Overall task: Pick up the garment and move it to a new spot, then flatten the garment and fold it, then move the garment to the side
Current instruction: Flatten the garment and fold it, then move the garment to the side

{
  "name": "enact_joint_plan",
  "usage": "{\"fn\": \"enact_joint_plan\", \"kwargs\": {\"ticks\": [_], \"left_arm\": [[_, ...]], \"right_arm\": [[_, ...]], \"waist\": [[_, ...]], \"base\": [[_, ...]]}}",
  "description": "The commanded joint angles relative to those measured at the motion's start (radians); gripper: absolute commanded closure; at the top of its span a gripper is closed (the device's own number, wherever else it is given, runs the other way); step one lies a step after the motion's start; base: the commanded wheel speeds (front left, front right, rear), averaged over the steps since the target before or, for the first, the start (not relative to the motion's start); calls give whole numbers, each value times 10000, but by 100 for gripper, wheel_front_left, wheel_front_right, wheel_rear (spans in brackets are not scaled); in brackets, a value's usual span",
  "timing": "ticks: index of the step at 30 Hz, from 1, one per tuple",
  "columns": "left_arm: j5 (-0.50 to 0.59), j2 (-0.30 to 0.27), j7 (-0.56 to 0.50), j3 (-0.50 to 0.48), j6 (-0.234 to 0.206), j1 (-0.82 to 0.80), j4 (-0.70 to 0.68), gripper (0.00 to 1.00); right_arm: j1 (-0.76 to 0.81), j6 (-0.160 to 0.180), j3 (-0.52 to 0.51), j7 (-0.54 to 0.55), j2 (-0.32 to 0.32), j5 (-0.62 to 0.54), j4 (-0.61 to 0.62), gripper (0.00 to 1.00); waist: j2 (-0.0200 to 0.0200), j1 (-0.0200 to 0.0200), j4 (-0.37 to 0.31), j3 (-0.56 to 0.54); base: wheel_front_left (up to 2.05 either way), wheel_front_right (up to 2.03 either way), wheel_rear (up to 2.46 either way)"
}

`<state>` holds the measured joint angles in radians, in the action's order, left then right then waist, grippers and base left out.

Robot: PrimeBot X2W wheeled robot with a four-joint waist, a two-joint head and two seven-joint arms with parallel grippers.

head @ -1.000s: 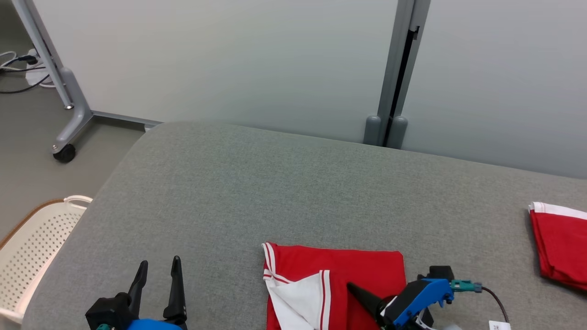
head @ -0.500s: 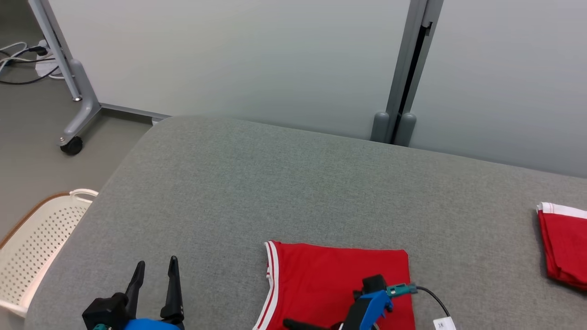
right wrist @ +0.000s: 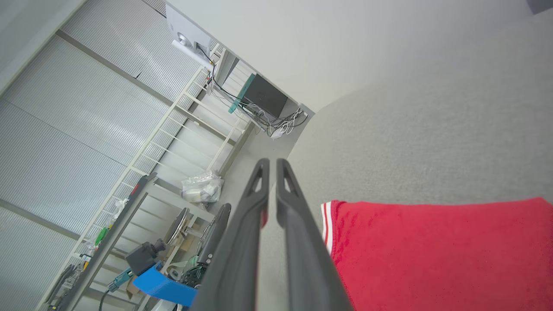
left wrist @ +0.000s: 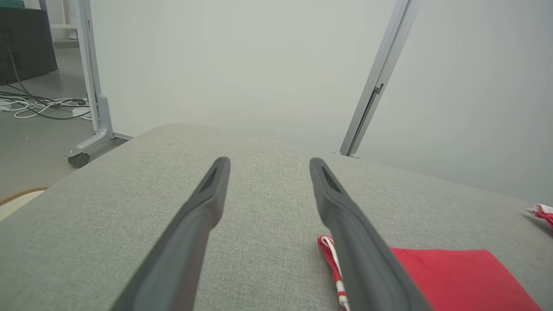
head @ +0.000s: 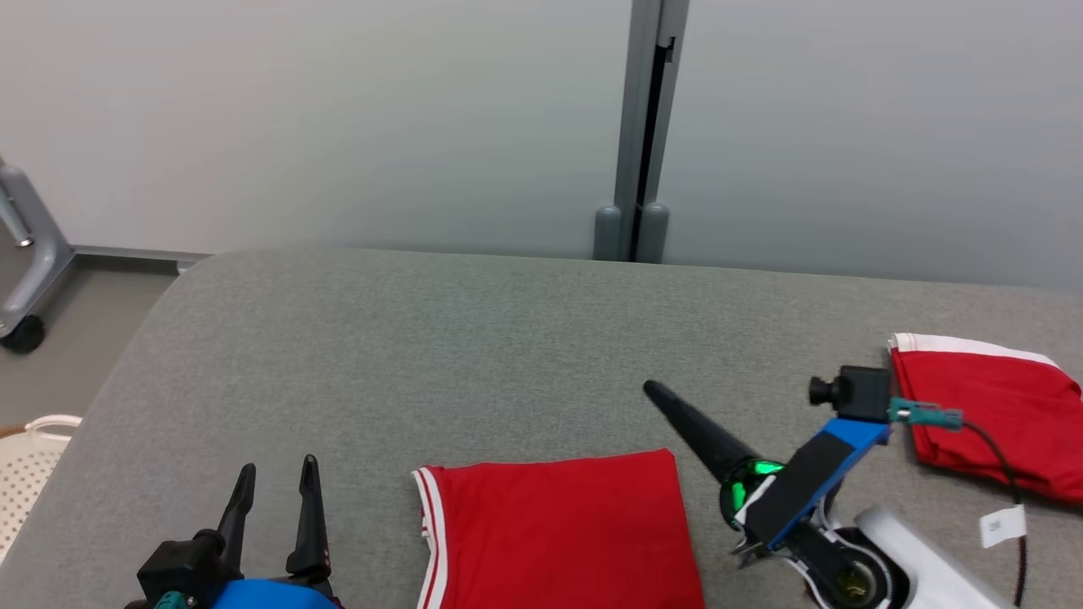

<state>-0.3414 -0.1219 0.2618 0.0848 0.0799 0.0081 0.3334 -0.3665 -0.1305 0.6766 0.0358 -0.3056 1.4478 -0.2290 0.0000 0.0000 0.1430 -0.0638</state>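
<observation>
While garment (head: 558,533) lies flat, striped edge leftward, left gripper (head: 278,463) gapes; right gripper (right wrist: 272,162) nearly closed, empty.

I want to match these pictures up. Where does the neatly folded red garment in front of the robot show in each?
Head view: red garment at bottom centre.
Left wrist view: red garment in the lower right corner.
Right wrist view: red garment across the lower right.
Shared landmark: the grey table beneath it.
</observation>
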Motion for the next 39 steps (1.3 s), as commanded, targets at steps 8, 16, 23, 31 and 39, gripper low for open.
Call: {"fn": "enact_joint_plan", "kwargs": {"ticks": [8, 16, 23, 31, 39], "left_arm": [[322, 5, 41, -107, 104, -20, -330, 0], [439, 89, 41, -279, 217, 124, -446, 0], [776, 113, 41, -259, 279, 150, -507, 0], [1030, 227, 41, -334, 355, 343, -567, 0], [1208, 324, 43, -325, 429, 305, -464, 0]], "right_arm": [[-107, -5, -296, -2305, -1478, -2662, 43, 0], [521, -3, -1674, -3007, -1099, -5595, -1101, 0], [1894, -5, -4174, -3014, -35, -8871, -1069, 0], [3115, -3, -5521, -3016, 1287, -10928, -903, 0], [3054, -3, -5609, -3016, 1439, -11515, -902, 0]], "waist": [[0, 0, -955, -183], [0, 0, -1713, -186], [0, 0, -1899, -134], [0, 0, -1742, -125], [0, 0, -1501, -202]], "base": [[0, 0, 0], [0, 0, 0], [0, 0, 0], [0, 0, 0], [0, 0, 0]]}}
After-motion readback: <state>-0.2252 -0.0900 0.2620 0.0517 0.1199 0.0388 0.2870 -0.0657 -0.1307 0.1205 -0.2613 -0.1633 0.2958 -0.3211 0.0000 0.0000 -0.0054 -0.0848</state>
